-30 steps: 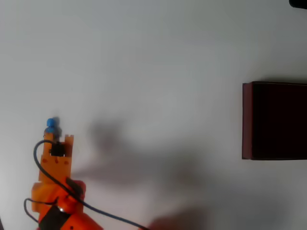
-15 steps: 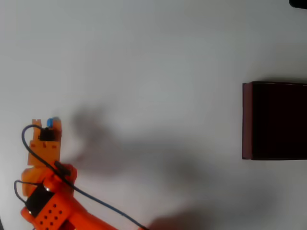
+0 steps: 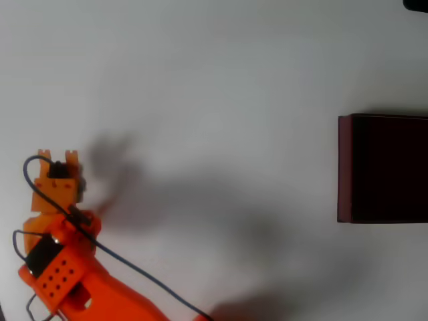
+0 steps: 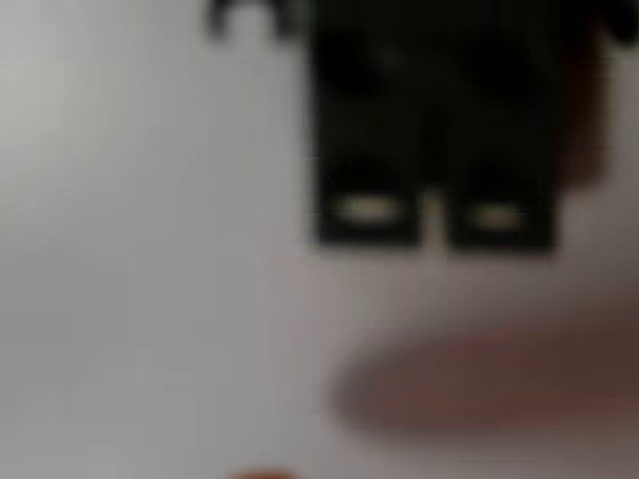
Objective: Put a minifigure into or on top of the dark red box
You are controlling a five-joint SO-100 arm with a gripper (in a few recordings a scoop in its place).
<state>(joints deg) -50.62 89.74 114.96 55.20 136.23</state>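
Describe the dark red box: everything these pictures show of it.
The dark red box sits at the right edge of the overhead view, cut off by the frame, so its full width cannot be told. It is rectangular, with a thin dark red wall along its left side and a very dark, nearly black inside. It looks open on top, rests flat on the pale table, and nothing touches it. The orange arm is far off at lower left.

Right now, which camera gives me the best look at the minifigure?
The wrist view: the minifigure sits close up at the top of the picture, its dark legs and feet plain though blurred. In the overhead view the orange gripper covers that spot, so I cannot make the figure out there.
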